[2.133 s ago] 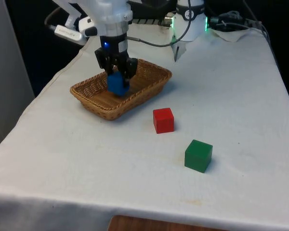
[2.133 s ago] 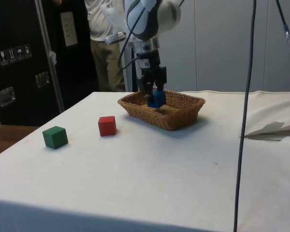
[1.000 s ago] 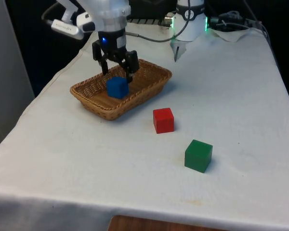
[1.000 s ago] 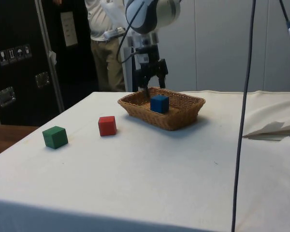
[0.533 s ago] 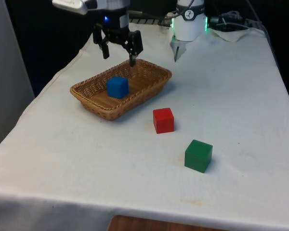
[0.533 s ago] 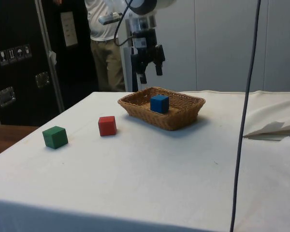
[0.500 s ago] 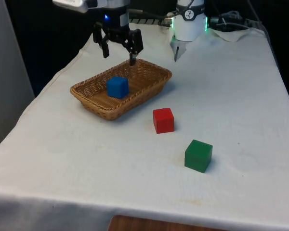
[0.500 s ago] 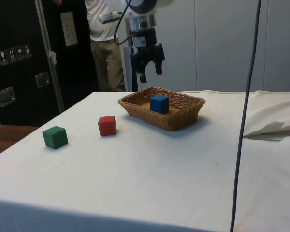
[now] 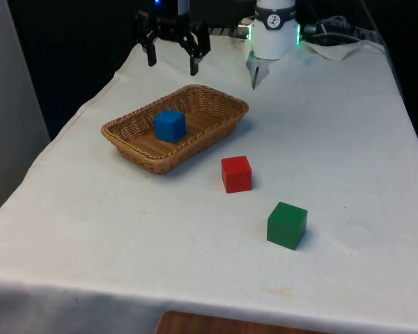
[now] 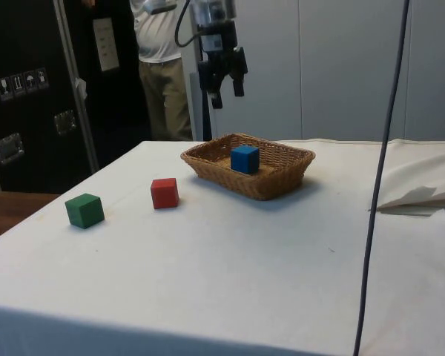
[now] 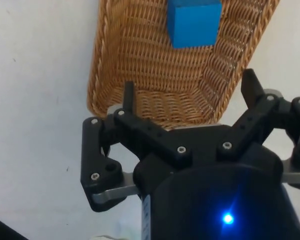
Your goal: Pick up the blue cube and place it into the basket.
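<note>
Blue cube (image 9: 170, 126) sits inside the wicker basket (image 9: 226, 117), resting on its woven floor toward the middle, so we judge the task as good as done. Our gripper (image 9: 173, 58) hangs high above the basket's far rim with its jaws spread wide and nothing between them; in the wrist view the gripper (image 11: 187, 102) looks down on the basket (image 11: 115, 75) with the blue cube (image 11: 194, 21) well apart from the fingers (image 11: 128, 97). Little can go wrong from here, we think: the cube seems to lie flat, though the weave makes that hard to confirm, and only a careless sweep of the arm low across the basket could knock it or drag the basket along the cloth. Beyond the basket's near side, the red cube (image 9: 236, 173) and green cube (image 9: 287, 225) stand on the table (image 9: 348, 153), clear of any retreat.
</note>
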